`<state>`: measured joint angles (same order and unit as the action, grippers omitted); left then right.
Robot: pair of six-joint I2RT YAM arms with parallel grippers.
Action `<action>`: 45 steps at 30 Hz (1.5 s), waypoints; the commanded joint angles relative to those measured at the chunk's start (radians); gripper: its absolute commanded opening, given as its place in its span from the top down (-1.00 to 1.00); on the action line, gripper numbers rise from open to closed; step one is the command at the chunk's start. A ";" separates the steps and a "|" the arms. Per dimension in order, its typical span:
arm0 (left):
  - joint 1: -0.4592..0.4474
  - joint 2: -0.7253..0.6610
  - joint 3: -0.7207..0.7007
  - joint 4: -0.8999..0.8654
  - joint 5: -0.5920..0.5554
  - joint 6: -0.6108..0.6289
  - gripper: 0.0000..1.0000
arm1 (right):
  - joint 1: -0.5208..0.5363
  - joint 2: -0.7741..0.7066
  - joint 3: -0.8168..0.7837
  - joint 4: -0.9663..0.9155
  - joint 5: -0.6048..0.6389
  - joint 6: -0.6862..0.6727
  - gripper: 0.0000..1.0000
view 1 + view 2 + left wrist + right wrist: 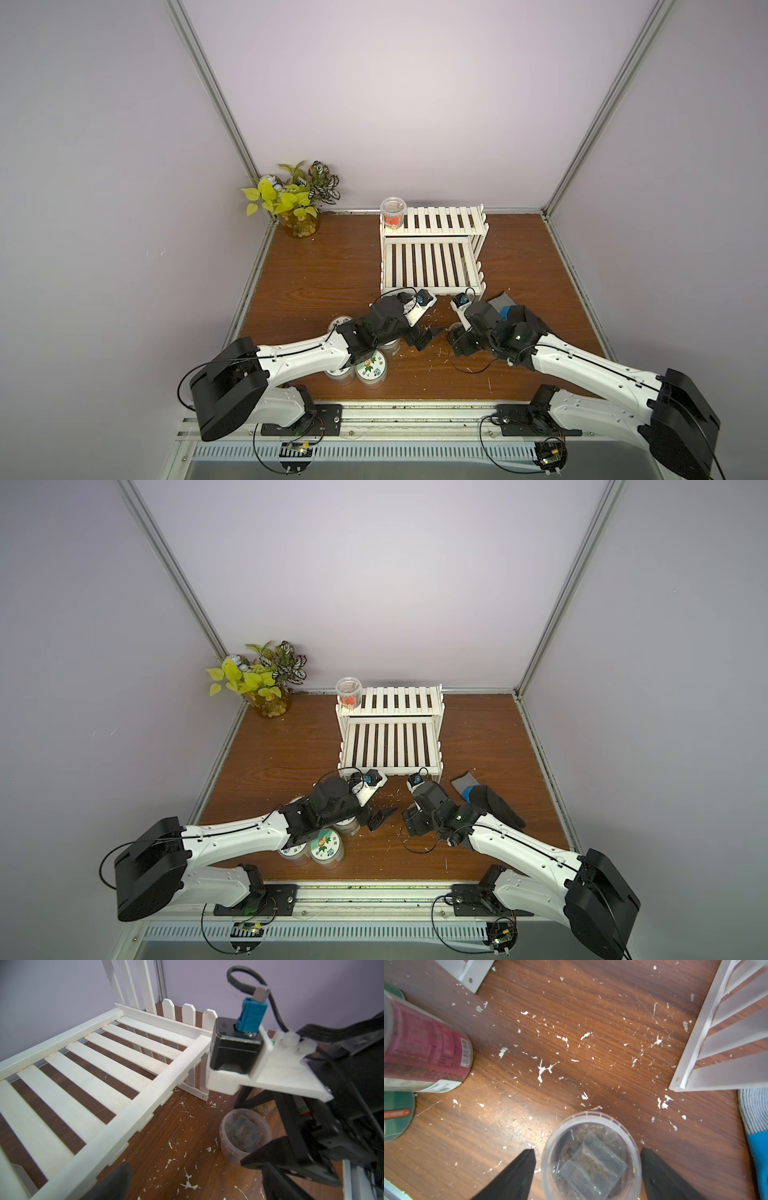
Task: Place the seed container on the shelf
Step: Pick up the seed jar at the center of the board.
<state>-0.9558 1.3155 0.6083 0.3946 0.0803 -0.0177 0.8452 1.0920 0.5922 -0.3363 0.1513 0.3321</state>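
**Top views and right wrist view, read left to right.** A potted plant is shown left of centre in both top views, in the far corner of the table. Lower in the frame, lidded tubs are clustered under the left arm. A clear jar with red contents is seen on the left end of the upper tier of the shelf, which is placed at mid-frame. The left gripper is held just below the shelf's front rail, its fingers spread apart over bare table.

The seed tub is found on the table in front of the shelf, at the lower centre of the right wrist view. It is flanked by the parted fingers of the right gripper. A sliver of table is visible beside one finger; contact at the other cannot be told. A glove is laid at the right.
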 commanded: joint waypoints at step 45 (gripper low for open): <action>-0.008 0.005 0.019 -0.011 -0.041 -0.018 -0.99 | 0.005 -0.108 0.042 -0.067 -0.003 0.055 -0.45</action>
<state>-0.9558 1.3159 0.6083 0.3923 0.0620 -0.0280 0.8452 1.0443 0.5922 -0.3820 0.1436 0.3576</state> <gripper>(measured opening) 0.995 0.747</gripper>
